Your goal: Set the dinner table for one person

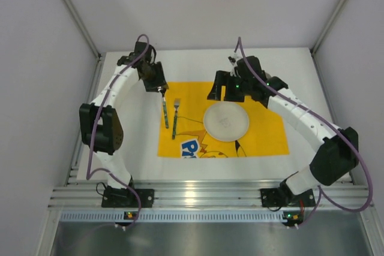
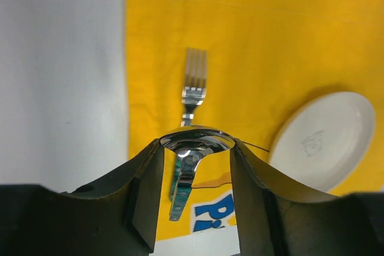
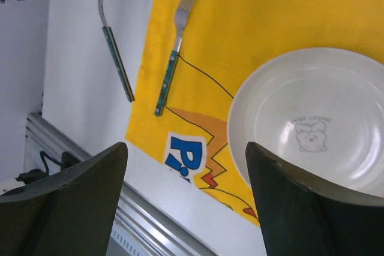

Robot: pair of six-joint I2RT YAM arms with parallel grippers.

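the left end effector (image 2: pixel 197 151) is shut tight on the round end of a spoon (image 3: pixel 117 58), whose green handle hangs down (just inside the mat's left edge). a fork (image 1: pixel 175 121) and a white plate (image 1: pixel 226 121) lie on the yellow mat (image 1: pixel 264 130), in the middle of the white bench (image 1: pixel 141 151). the right end effector (image 1: pixel 222 93) is wide open near the plate, holding nothing.

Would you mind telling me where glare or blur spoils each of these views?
Left wrist: glare on the spoon bowl, left fingers dark and soft. Right wrist: fork and plate sharp, right fingers blurred. Top external: evenly lit, slightly soft overall.
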